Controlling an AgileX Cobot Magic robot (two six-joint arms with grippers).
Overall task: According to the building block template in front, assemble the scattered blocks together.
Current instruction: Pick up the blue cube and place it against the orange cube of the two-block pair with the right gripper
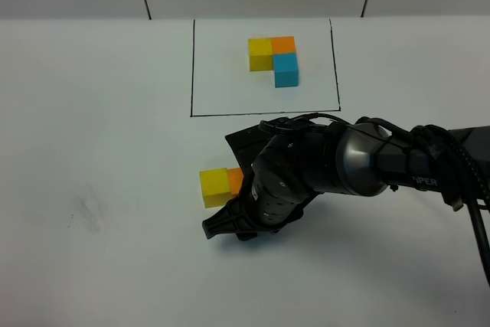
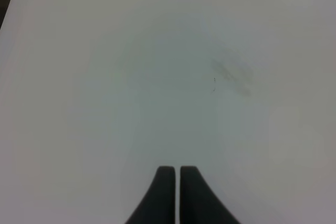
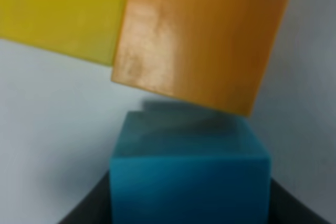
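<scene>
The right gripper (image 3: pixel 190 203) grasps the blue cube (image 3: pixel 189 174), just beside the orange cube (image 3: pixel 202 40) and yellow cube (image 1: pixel 213 186) on the counter (image 1: pixel 99 151). The template (image 1: pixel 274 60) lies behind. The left gripper (image 2: pixel 176 195) is clenched, empty.

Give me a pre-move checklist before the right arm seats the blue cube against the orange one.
1. Blue cube held in the right gripper: ok, jaws flank its sides in the right wrist view.
2. Yellow cube and orange cube joined side by side: ok.
3. Blue cube lined up under the orange cube as in the template: cannot tell, wrist view shows it near but skewed to the orange face.
4. Blue touching orange: cannot tell, the arm hides it from above.
5. Left gripper clear of the work: ok, jaws shut over bare table.
</scene>
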